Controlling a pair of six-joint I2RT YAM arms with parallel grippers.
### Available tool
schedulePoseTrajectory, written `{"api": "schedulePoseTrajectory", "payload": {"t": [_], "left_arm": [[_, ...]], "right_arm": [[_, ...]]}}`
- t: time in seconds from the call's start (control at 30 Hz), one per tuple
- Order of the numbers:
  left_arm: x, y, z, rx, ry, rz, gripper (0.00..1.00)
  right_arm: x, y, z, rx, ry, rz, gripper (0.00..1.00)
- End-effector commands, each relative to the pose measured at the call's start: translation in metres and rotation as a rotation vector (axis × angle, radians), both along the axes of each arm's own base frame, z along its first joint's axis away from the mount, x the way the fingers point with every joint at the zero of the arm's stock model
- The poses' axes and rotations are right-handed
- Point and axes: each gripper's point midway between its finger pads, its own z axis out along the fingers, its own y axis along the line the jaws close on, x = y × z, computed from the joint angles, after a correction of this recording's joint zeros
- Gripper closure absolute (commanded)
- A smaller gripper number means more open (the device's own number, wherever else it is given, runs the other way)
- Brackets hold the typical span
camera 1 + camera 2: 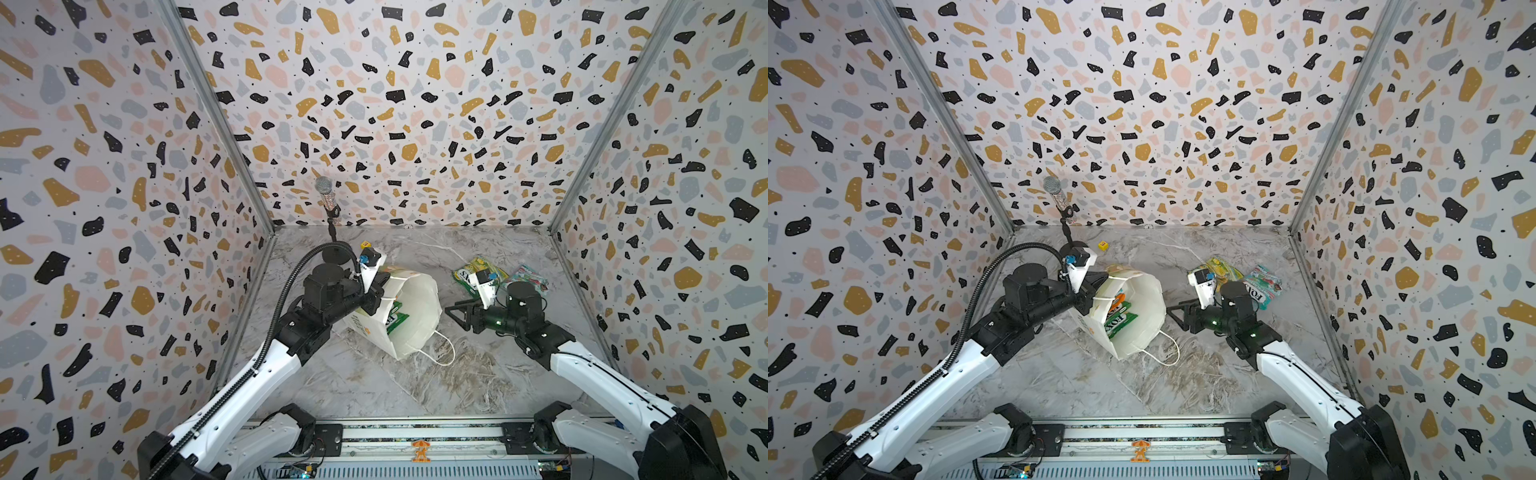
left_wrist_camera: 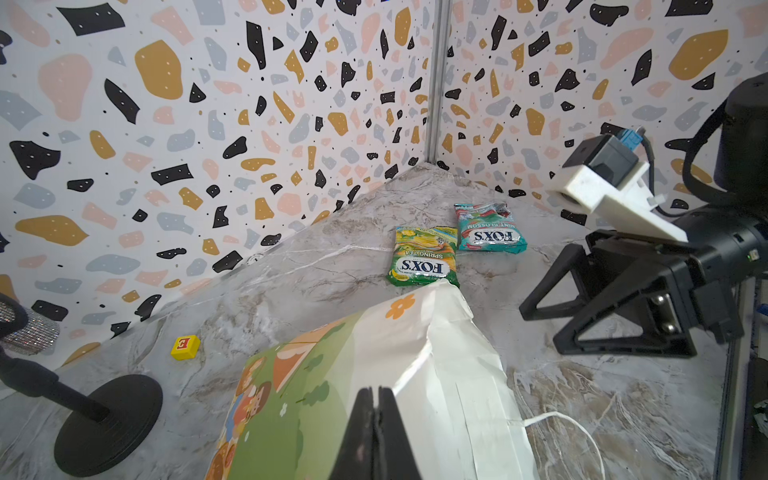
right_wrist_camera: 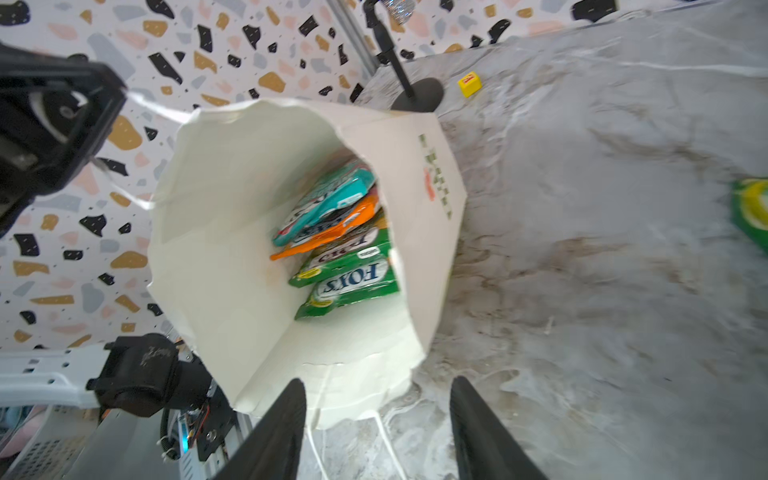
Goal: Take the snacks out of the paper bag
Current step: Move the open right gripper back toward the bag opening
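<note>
snacks overlap inside paper bag, count unclear | left hand clamped on bag | right hand apart

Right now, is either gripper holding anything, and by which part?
The left gripper is shut on the paper bag, apparently by its cord handle. The right gripper is open and empty.

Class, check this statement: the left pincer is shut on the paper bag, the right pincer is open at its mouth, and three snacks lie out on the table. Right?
No: only two lie out on the table, a green-yellow pouch and a teal pouch; the left wrist view shows it. The left pincer, paper bag and right pincer are as stated.
</note>
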Motion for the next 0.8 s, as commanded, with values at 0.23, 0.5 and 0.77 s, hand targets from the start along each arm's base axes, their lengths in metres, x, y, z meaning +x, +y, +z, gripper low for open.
{"api": "schedulePoseTrajectory", "payload": {"t": [0.23,0.5,0.77], "left_arm": [[-0.002,-0.002,0.011,-0.03,-0.033,-0.01,1.0],[-0.002,-0.002,0.011,-0.031,-0.036,-0.013,1.0],[-0.002,-0.002,0.011,-0.031,-0.035,-0.014,1.0]], "right_arm": [[-0.024,0.074,-0.004,-0.073,-0.062,0.18,0.45],[-0.026,0.119,-0.013,-0.032,0.028,0.214,0.48],[-0.016,0.156,-0.021,-0.013,0.097,0.162,0.49]]}}
